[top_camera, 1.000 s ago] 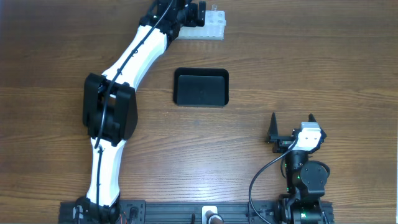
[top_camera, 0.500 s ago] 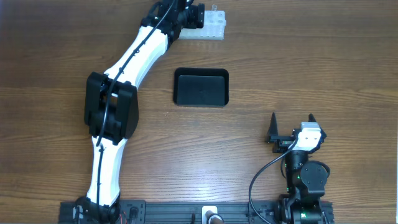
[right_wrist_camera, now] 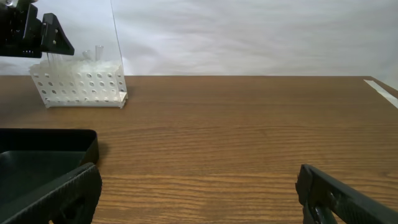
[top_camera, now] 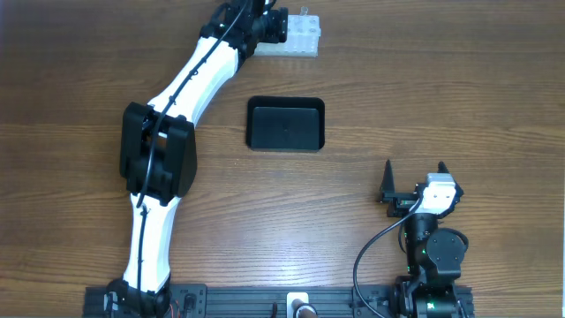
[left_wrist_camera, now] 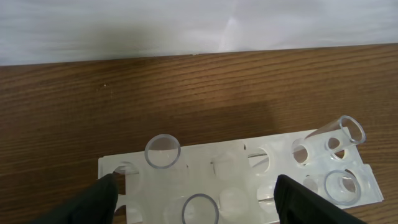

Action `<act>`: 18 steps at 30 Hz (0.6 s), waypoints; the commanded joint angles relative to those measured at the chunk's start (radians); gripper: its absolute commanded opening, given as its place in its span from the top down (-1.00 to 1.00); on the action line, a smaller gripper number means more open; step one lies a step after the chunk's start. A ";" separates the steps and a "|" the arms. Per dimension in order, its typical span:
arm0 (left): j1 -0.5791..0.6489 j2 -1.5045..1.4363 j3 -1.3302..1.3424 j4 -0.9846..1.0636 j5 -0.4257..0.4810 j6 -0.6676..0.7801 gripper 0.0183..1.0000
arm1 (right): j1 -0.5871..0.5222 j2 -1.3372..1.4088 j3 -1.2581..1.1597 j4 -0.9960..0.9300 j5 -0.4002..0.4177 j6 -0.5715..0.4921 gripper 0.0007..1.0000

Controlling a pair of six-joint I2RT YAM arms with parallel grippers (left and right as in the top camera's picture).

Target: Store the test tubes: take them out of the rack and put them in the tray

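Observation:
A white rack (top_camera: pixel 301 39) stands at the table's far edge with clear test tubes in it. In the left wrist view the rack (left_wrist_camera: pixel 249 171) lies just below my open left gripper (left_wrist_camera: pixel 200 202). One tube (left_wrist_camera: pixel 162 152) stands upright in the far row. A second tube (left_wrist_camera: pixel 200 210) sits between the fingers, untouched. A third tube (left_wrist_camera: pixel 344 130) leans at the rack's end. From above, the left gripper (top_camera: pixel 269 24) hangs over the rack's left part. The black tray (top_camera: pixel 285 124) lies mid-table. My right gripper (top_camera: pixel 414 183) is open near its base, holding nothing.
The right wrist view looks across bare wooden table toward the tray (right_wrist_camera: pixel 37 158), the rack (right_wrist_camera: pixel 78 88) and the left gripper (right_wrist_camera: pixel 38 34) above it. A white wall stands behind the table's far edge.
The left gripper has sunk slightly over the rack. The right arm has not moved.

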 commanded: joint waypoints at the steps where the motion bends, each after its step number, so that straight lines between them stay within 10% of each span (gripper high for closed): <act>1: -0.002 0.032 0.026 -0.003 0.014 0.001 -0.45 | -0.006 -0.011 -0.006 -0.003 -0.005 -0.007 -0.98; 18: -0.004 0.034 0.026 -0.003 0.025 0.000 0.62 | -0.006 -0.011 -0.006 -0.003 -0.005 -0.007 -0.99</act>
